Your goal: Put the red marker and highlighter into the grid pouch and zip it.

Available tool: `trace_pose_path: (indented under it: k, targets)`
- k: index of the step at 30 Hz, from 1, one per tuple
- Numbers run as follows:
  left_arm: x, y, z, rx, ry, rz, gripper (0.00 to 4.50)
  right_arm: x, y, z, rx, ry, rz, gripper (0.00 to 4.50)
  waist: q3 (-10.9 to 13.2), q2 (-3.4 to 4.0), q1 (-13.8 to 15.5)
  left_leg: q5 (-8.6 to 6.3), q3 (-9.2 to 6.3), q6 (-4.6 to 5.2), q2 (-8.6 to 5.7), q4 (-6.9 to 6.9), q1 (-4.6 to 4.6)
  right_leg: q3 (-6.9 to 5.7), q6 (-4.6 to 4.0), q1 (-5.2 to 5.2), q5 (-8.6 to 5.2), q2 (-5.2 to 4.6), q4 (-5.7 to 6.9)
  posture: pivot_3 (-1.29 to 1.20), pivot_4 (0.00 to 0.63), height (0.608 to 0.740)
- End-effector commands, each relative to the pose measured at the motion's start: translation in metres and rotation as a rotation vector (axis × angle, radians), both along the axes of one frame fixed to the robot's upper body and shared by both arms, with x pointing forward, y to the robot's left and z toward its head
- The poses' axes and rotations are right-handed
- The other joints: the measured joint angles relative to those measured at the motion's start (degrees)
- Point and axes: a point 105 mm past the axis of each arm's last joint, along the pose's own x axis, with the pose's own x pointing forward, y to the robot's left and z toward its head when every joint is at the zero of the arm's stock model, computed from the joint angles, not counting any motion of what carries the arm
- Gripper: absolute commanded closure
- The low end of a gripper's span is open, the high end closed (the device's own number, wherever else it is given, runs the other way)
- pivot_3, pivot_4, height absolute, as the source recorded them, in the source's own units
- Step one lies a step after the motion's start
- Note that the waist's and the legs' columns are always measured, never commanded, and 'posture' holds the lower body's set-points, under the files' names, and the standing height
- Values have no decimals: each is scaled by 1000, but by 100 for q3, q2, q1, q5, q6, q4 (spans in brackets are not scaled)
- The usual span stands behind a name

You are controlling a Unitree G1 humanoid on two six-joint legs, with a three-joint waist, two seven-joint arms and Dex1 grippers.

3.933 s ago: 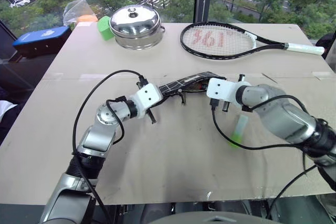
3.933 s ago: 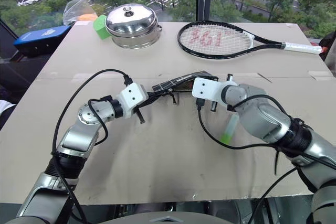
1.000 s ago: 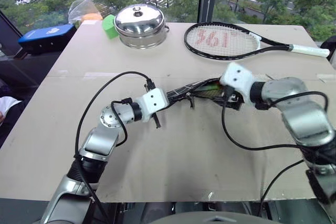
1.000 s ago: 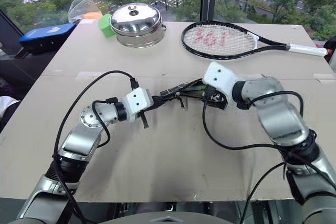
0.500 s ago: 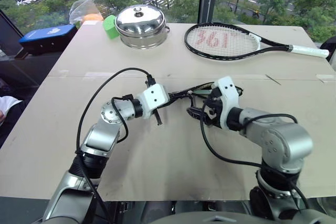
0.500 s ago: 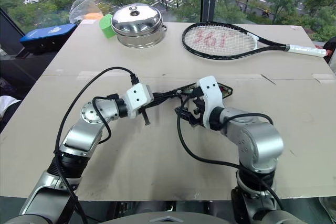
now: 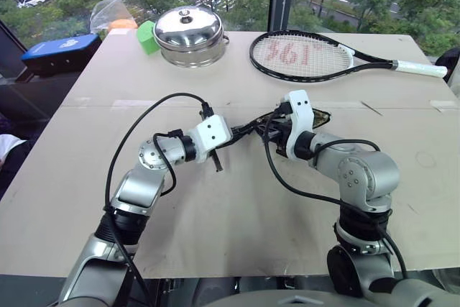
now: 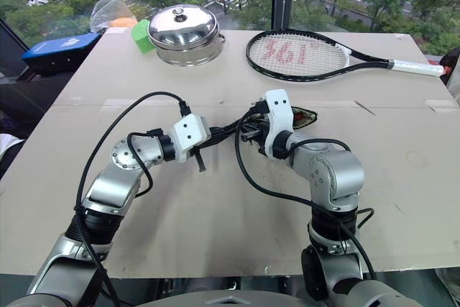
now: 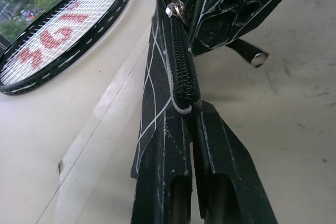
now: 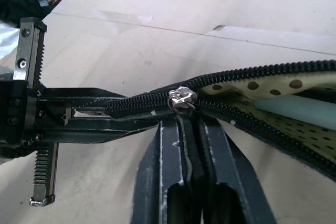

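The grid pouch [image 7: 248, 126] hangs stretched between my two grippers above the table. My left gripper [image 9: 186, 124] is shut on its closed end, in front of the zipper's stop. My right gripper [image 10: 184, 124] is shut on the black pull cord just under the silver zipper slider [image 10: 182, 98]. Past the slider the pouch gapes open, showing a dotted lining. The highlighter [image 10: 294, 109] lies inside as a pale green-blue bar. The red marker is hidden. In the head views my left gripper [image 7: 233, 133] and right gripper [image 7: 267, 129] sit close together at mid-table.
A steel pot with lid [image 7: 189, 35] and a green block [image 7: 147, 36] stand at the back left. A tennis racket [image 7: 309, 55] lies at the back right. A blue box [image 7: 57, 52] sits off the table's left edge.
My right gripper has swung left from the pouch's open end to the zipper slider, rolled over and shut on the pull cord. The left gripper has held still.
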Motion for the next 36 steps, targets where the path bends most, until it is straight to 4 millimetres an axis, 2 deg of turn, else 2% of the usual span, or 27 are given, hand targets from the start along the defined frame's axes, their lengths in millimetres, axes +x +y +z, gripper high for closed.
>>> trace_pose_path:
  k: [1, 4, 7, 10, 12, 15, 18, 19, 21, 23, 24, 26, 27, 29, 32, 36]
  targets:
    - [-2, -2, 12, -14, -48, -9, 4500, -1, -14, 7, -33, -70, -57, 4433, 0, 0, -21, 0, 0, 0, 0, 0, 0, 0, 0, 0, 0, 0, 0, 0, 150, 740]
    - [0, 1, 12, -8, -49, 10, 4500, 1, -46, 3, -126, -96, -155, 4433, 0, 0, -26, 0, -1, 0, 2, -1, -2, -1, 0, 0, 0, -3, -2, 0, 150, 740]
    - [2, 5, 11, -1, -50, 25, 4500, 5, -106, -2, -328, -132, -323, 4433, 2, 2, -13, -1, 1, 2, 0, 0, -5, 2, 1, 0, 0, -9, -5, 0, 150, 740]
    - [3, 6, 10, 4, -51, 27, 4500, 5, -176, -4, -531, -138, -501, 4433, 3, 2, 4, -14, 2, 24, -1, 0, -5, 1, 1, 0, -1, -18, -8, 0, 150, 740]
    - [4, 6, 8, 8, -55, 23, 4500, 0, -197, -5, -579, -130, -523, 4433, 3, 3, -18, -15, 5, 25, -1, -2, -3, 4, 1, 0, -1, -15, -9, 0, 150, 740]
    - [6, 1, 3, 41, -74, -2, 4500, -2, -196, -7, -661, -179, -447, 4433, 3, 3, -54, -15, 5, 26, 1, -3, 3, 10, 2, 0, -1, 2, -7, 0, 150, 740]
    - [7, -4, -7, 81, -68, -51, 4500, -10, -172, -16, -644, -254, -238, 4433, 3, 2, -35, -16, 1, 27, 5, -7, 7, 9, 2, 0, -2, 12, -6, 0, 150, 740]
    - [7, -3, -7, 60, -36, -59, 4189, -14, -171, -18, -630, -267, -208, 4177, 3, 2, -32, -16, 2, 28, 5, -7, 7, 9, 2, 0, -2, 12, -6, 0, 150, 740]
    - [6, 1, -4, 0, 21, -73, 3613, -21, -174, -18, -614, -285, -180, 3609, 4, 0, -26, -16, 4, 28, 6, -6, 6, 10, 3, 0, -3, 11, -9, 0, 150, 740]
    - [-1, 14, 2, -108, 116, -78, 2842, -39, -179, -15, -571, -321, -123, 2861, 5, -2, 5, -16, 5, 28, 7, -3, 1, 12, 3, 0, -2, 8, -11, 0, 150, 740]
    - [-6, 20, 2, -157, 179, -82, 2334, -47, -182, -13, -544, -335, -107, 2336, 5, -3, 7, -17, 4, 29, 12, -2, -2, 11, 5, 0, -3, 5, -15, 0, 150, 740]
    - [-30, 32, 1, -220, 317, -128, 1551, -68, -193, -10, -467, -346, -86, 1529, 5, -2, 9, -17, 6, 28, 16, -2, 0, 15, 6, 0, -3, 0, -15, 0, 150, 740]
    - [-40, 39, -2, -227, 372, -127, 974, -78, -199, -8, -434, -350, -77, 916, 4, -2, -1, -17, 6, 28, 18, -3, 2, 15, 10, 1, -6, -2, -14, 0, 150, 740]
    - [-55, 52, -1, -264, 450, -110, 149, -98, -208, -4, -393, -372, -59, 66, 4, -3, 2, -20, 5, 30, 21, -7, 8, 16, 20, 5, -12, -4, -14, 0, 150, 740]
    - [-78, 74, 3, -318, 521, -55, 59, -129, -231, 4, -443, -457, -64, 16, 7, 2, 35, -21, 5, 31, 21, -6, 12, 14, 24, 8, -16, -10, -11, 0, 150, 740]
    - [-103, 94, -4, -295, 579, 18, 59, -154, -251, 2, -475, -421, -80, 16, 11, 12, 89, -23, 10, 31, 22, -4, 36, 18, 19, 16, -44, -21, -13, 0, 150, 740]
